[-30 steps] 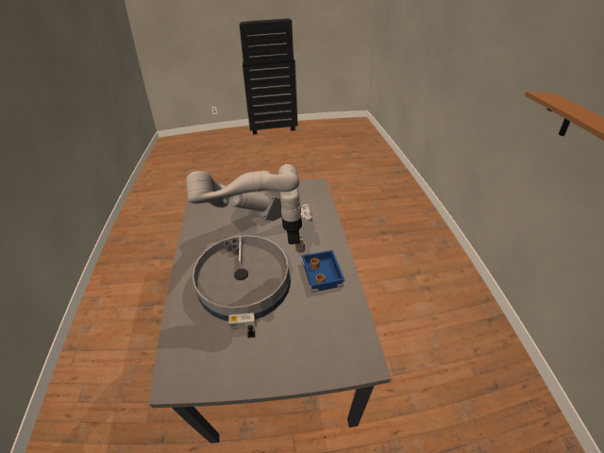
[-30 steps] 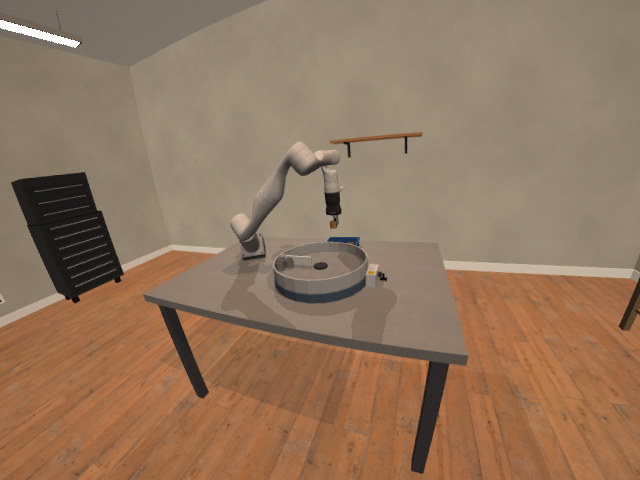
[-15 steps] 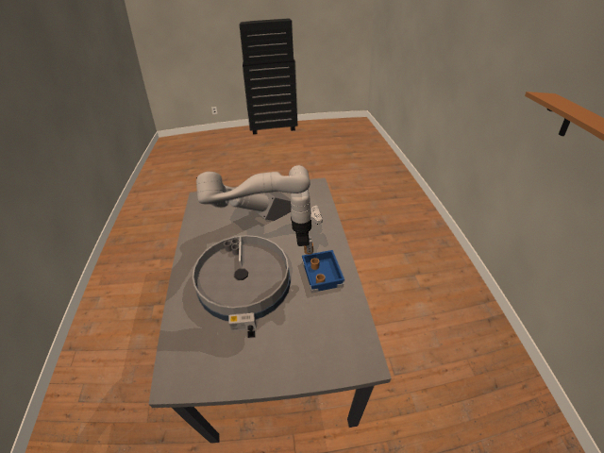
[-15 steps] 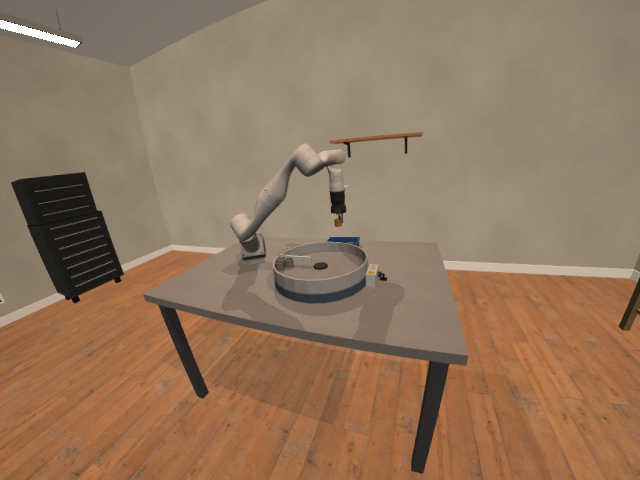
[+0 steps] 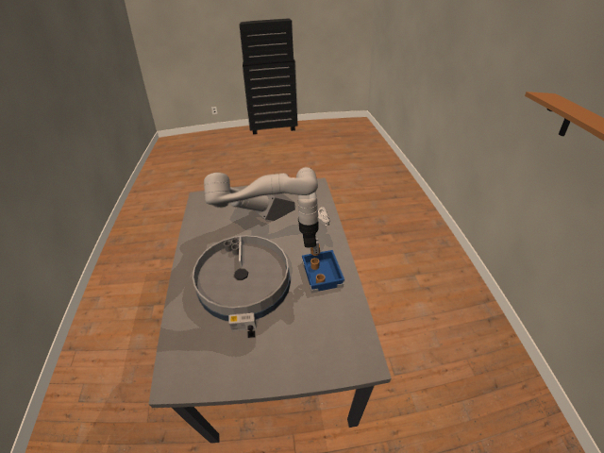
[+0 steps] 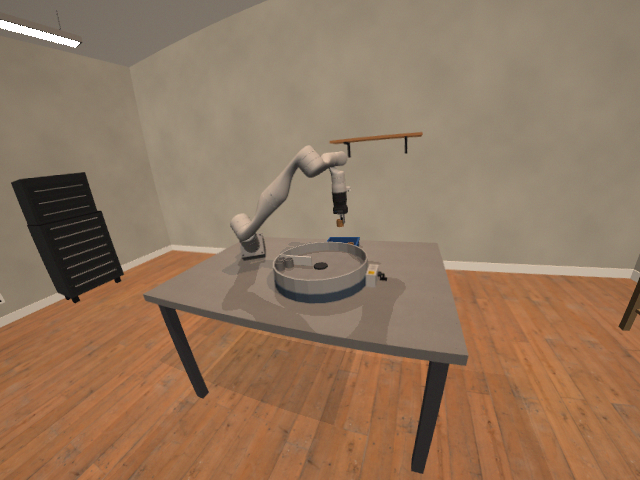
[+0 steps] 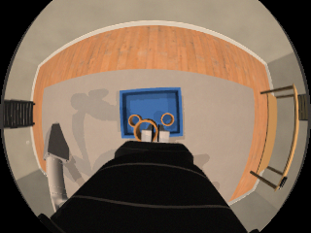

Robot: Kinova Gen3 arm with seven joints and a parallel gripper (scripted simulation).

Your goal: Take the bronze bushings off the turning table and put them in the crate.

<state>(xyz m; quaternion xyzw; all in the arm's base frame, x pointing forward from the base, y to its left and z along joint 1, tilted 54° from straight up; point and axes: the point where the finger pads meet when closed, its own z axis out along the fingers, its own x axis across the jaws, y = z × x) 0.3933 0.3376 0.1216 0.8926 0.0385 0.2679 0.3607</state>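
My gripper [image 5: 314, 250] is shut on a bronze bushing [image 6: 340, 223] and holds it high above the blue crate [image 5: 323, 269]. The held bushing also shows in the wrist view [image 7: 147, 131], over the crate's near edge [image 7: 151, 112]. Two bronze bushings [image 5: 314, 263] [image 5: 320, 277] lie in the crate. The round turning table [image 5: 240, 277] with a grey rim stands left of the crate. Steel bushings [image 5: 231, 244] sit together at its far left rim, beside a white bar [image 5: 241, 251]. A dark hub [image 5: 241, 274] marks its middle.
A small control box [image 5: 242, 319] with a yellow label sits at the turning table's near side. The arm's base [image 5: 265, 203] is at the table's far end. A wooden wall shelf [image 5: 565, 111] hangs to the right. A black cabinet [image 5: 269, 75] stands at the back wall.
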